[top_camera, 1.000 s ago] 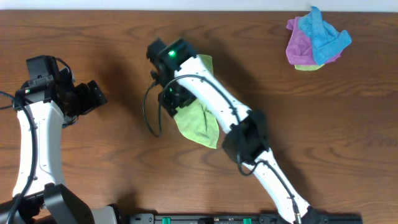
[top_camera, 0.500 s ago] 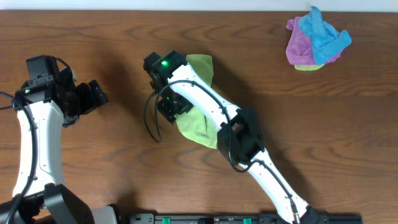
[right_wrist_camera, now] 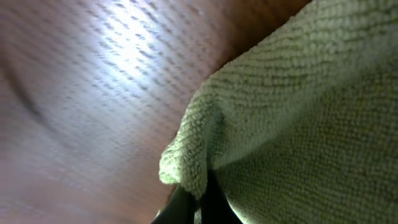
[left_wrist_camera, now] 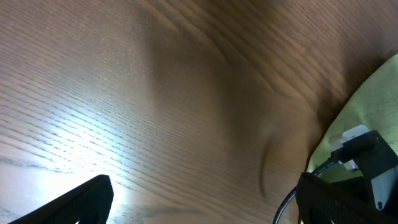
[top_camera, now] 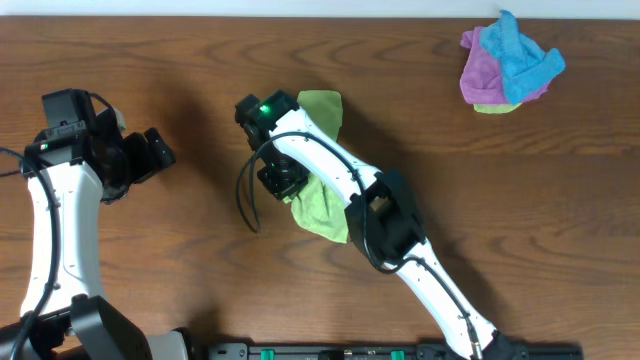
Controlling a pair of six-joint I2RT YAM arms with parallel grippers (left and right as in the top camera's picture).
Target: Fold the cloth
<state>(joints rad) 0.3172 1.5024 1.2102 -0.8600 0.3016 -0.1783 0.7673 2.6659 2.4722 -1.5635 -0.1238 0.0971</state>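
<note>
One claw, the right gripper, is pinching the lime-green cloth at its 9 o'clock edge, the cloth's long axis running 12-to-5, while the left gripper is hanging spread, well apart at 9 o'clock.

White arms, black joints, black left gripper.

The right gripper goes from open to closed and now pinches a fold at the edge of the cloth. Its arm draws slightly nearer, uncovering more of the cloth's far end, and its elbow shifts left.
</note>
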